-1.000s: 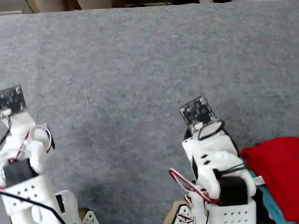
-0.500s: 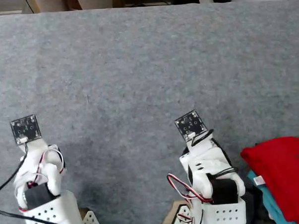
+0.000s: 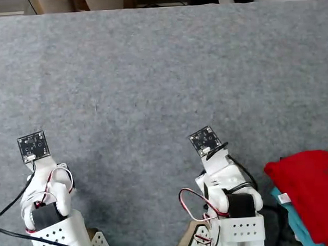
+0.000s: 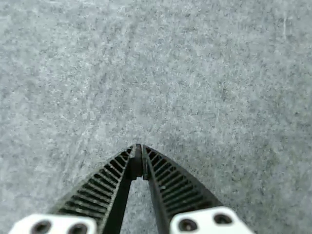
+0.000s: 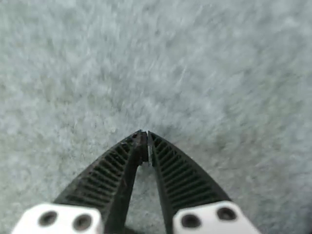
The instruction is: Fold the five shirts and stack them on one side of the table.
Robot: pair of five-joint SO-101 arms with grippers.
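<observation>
The left gripper [image 4: 137,150] has its two fingers pressed together, and nothing is between them. The right gripper [image 5: 144,136] is pressed together too, and it holds nothing. Both hang just over the gray table [image 3: 161,63]. The left arm [image 3: 44,188] and the right arm [image 3: 227,188] sit folded back at the near edge.

The shirts are at the near right corner. A red shirt [image 3: 311,190] lies folded on top. A blue-green shirt [image 3: 295,224] peeks out from under it. How many more are under there is hard to tell. The pile is not in a box or a basket. It lies right on the table, just beside the right arm.

It looks like the arms are resting between shirts, or the job may be almost done. If one more shirt has to be folded, the grippers should spread their fingers wide first. Each one should then pinch a corner of the cloth, not a thick bunch. The shirt should be laid flat and folded with its sides lined up. Then it should go softly on top of the red shirt. A hard push could slide the pile off the near edge, because it sits so close to it.
</observation>
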